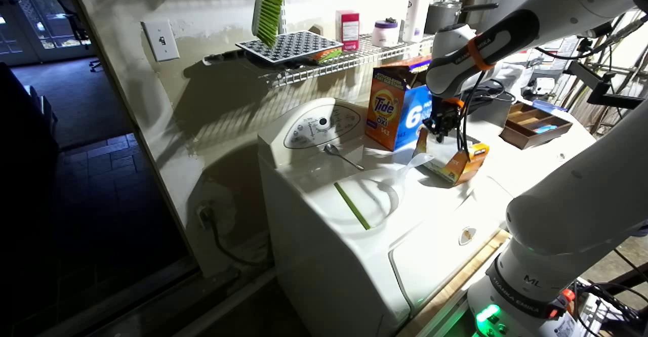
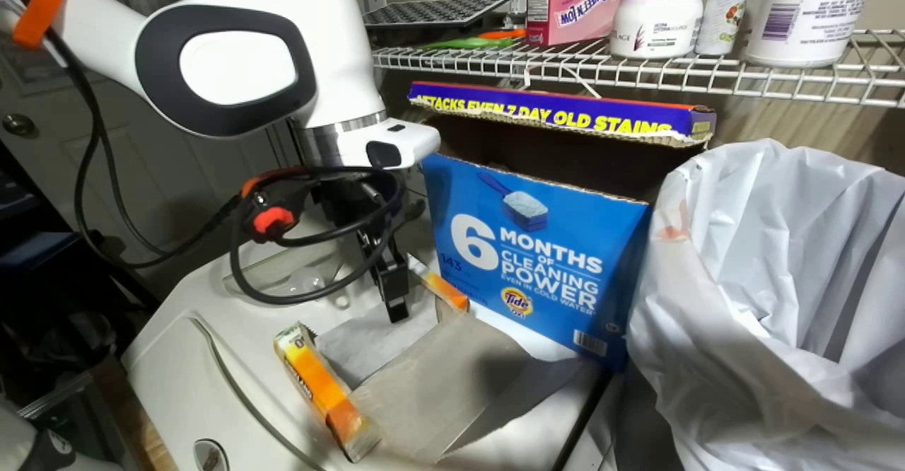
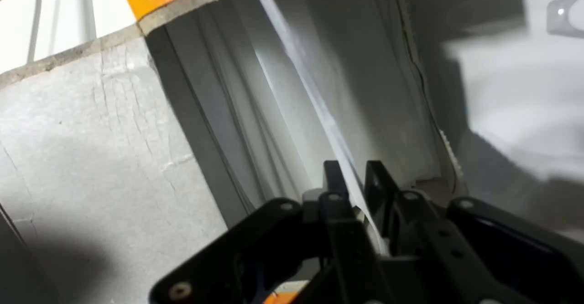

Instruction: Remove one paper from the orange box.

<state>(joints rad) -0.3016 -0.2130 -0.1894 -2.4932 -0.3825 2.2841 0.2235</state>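
The low box point(image 1: 461, 165) sat between the front and back edges of the white machine's top point(image 1: 440, 210). The paper point(image 3: 326, 112) was in it, not out yet. The end effector point(image 3: 356, 176) had a small gap with the paper in between, seemingly not pinched; pinching and pulling looked left.

The carton point(image 1: 458, 166) is open above, room enough for the gripper point(image 3: 355, 172). The Tide box point(image 2: 537, 259) blocks one side.

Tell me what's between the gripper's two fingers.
The pale edge of a paper runs between the fingers, which stand slightly apart; that shows in the wrist view.
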